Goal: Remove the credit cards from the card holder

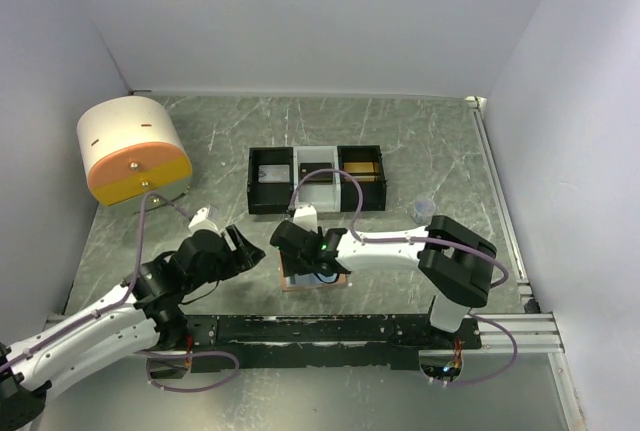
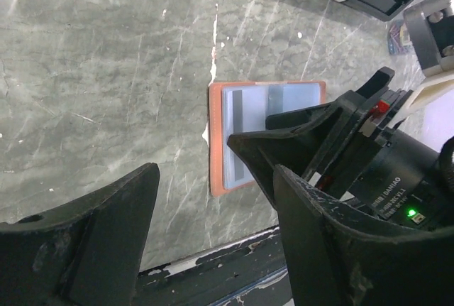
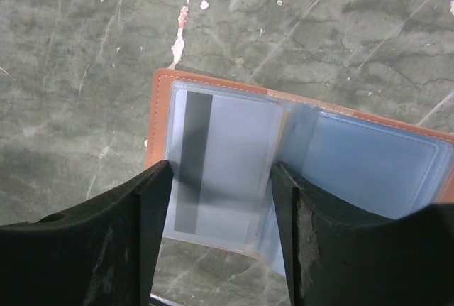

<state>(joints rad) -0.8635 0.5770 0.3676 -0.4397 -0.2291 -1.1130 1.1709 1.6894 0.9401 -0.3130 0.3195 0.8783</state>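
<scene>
The salmon-orange card holder lies open and flat on the table, its light blue lining up. Its left page holds a pale card with a dark stripe in a clear sleeve. My right gripper is open just above that page, one finger on each side of the card. In the top view the right gripper covers most of the holder. My left gripper is open and empty, just left of the holder. The left wrist view shows the holder under the right gripper's fingers.
A black-and-white three-compartment tray stands behind the holder, with items in its left and right compartments. A white and orange drum-shaped object sits at the back left. A small purple thing lies right of the tray. A black rail runs along the near edge.
</scene>
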